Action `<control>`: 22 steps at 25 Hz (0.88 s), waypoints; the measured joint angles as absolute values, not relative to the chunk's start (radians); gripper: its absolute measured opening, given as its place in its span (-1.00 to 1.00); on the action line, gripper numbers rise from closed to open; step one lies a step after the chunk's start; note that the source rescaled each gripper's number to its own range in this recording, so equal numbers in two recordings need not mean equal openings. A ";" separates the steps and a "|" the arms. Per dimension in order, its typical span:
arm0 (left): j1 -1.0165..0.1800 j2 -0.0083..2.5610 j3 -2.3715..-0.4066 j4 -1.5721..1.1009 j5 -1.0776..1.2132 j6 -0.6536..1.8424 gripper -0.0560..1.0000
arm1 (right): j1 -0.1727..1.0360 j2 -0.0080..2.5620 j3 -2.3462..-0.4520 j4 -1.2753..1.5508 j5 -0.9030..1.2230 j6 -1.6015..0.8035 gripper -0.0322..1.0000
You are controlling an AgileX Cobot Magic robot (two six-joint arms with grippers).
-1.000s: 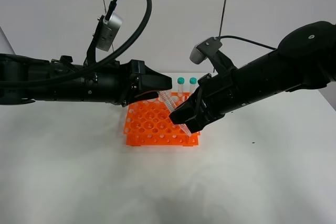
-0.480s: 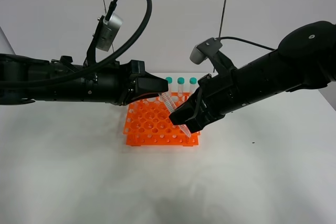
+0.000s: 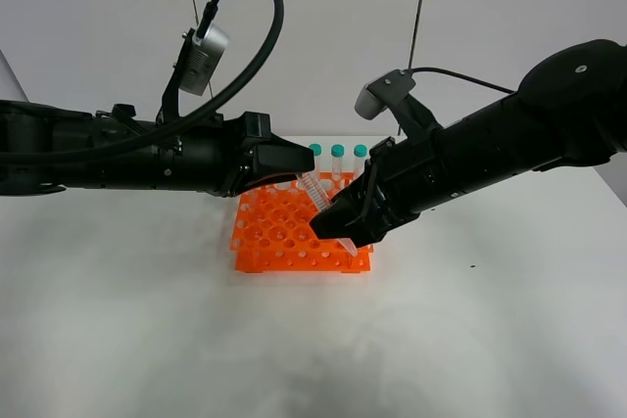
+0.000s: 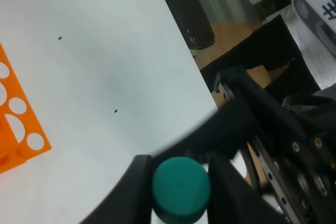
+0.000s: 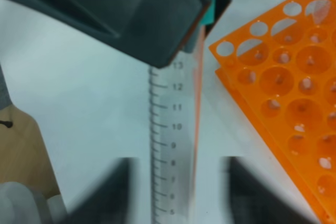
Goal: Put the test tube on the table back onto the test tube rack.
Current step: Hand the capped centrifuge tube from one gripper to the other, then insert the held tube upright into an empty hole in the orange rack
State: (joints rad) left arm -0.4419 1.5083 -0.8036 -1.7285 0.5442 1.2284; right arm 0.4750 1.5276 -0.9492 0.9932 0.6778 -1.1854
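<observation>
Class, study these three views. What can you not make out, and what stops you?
- Lower end of the test tube: exterior high view, largely hidden behind the right pincer; right wrist view, cut off by the edge.
- Tube body: left wrist view, hidden under its teal cap.
- Back row of the rack: exterior high view, partly covered by the arms, so its tubes cannot be counted.
- Right pincer's fingers: right wrist view, blurred.

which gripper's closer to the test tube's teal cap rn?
Left. The left gripper is clamped on the test tube right at its teal cap; the right gripper, jaws open, flanks its lower part.
</observation>
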 joint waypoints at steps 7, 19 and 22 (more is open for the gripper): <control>-0.442 1.508 -0.804 -1.729 0.543 1.228 -0.89 | 0.475 1.528 -0.975 0.922 0.726 -1.080 0.98; -0.442 1.508 -0.804 -1.729 0.542 1.228 -0.89 | 0.475 1.525 -1.356 0.342 1.135 -0.366 1.00; -0.442 1.508 -0.804 -1.729 0.541 1.228 -0.89 | 0.475 1.525 -1.369 0.224 1.148 -0.260 1.00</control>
